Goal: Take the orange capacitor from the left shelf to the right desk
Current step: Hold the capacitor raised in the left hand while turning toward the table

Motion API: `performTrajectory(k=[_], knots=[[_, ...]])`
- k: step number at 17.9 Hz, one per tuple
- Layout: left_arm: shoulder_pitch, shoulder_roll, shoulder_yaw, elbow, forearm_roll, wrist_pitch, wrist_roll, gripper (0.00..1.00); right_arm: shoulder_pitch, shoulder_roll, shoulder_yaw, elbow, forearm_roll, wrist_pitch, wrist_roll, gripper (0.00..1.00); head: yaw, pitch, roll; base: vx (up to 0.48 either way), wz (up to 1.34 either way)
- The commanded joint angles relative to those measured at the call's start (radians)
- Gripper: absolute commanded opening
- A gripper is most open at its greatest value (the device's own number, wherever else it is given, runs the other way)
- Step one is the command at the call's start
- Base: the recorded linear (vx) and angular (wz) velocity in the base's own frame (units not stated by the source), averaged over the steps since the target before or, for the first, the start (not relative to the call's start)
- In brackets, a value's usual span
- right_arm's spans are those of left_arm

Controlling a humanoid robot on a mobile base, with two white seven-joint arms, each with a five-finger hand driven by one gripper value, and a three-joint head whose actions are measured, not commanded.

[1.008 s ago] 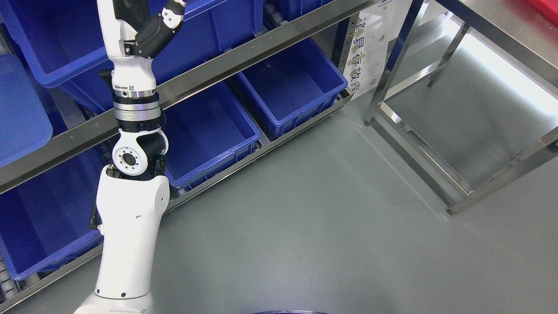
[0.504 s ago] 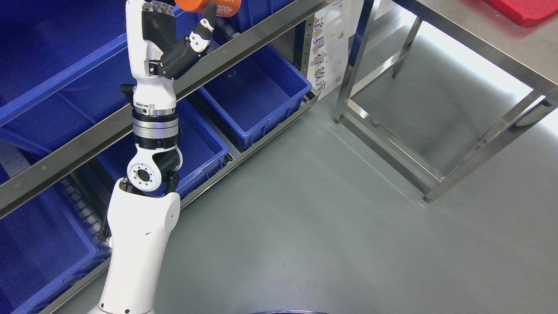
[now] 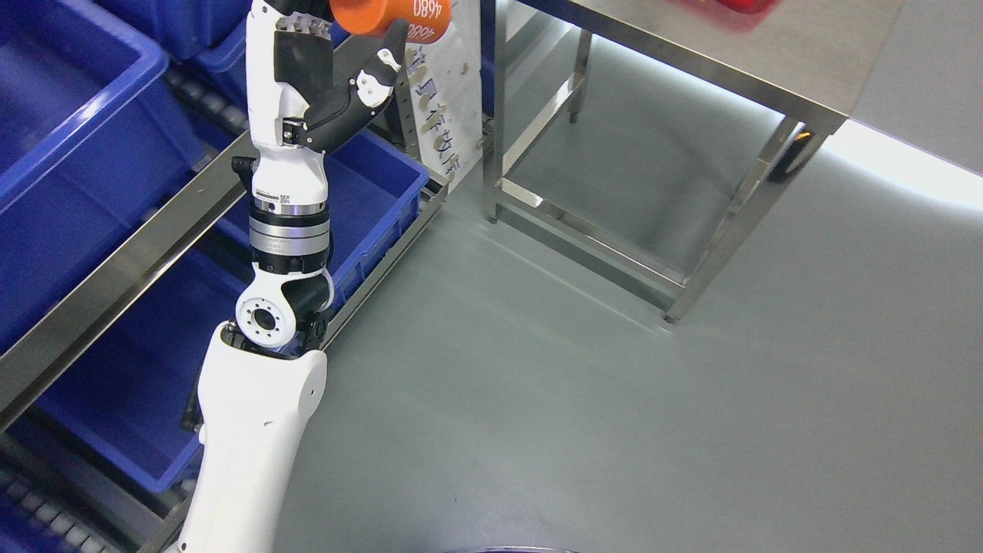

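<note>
Gripping the orange cylindrical capacitor (image 3: pixel 390 15) with white printed digits, the white-and-black left hand (image 3: pixel 322 69) is raised at the top edge, thumb pressed under it. Both sit above the blue plastic bins (image 3: pixel 388 192) of the steel shelf (image 3: pixel 115 269), left of the stainless steel desk (image 3: pixel 737 54).

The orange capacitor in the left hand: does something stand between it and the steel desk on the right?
Nothing visible blocks it. The left hand holds the orange capacitor up beside the shelf's paper sign; the steel desk lies to its right across open space.
</note>
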Motion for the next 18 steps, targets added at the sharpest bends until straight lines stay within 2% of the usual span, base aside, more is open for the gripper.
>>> performTrajectory(k=[1, 18], knots=[[0.002, 0.017, -0.028, -0.015, 0.014, 0.000, 0.001, 0.01, 0.020, -0.017, -0.012, -0.017, 0.005, 0.000, 0.000, 1.00, 0.0000, 0.000, 0.000, 0.111, -0.54], [-0.007, 0.017, -0.061, -0.009, 0.054, 0.005, 0.001, 0.01, 0.020, -0.017, -0.012, -0.017, 0.005, 0.000, 0.000, 1.00, 0.0000, 0.000, 0.000, 0.159, -0.41]])
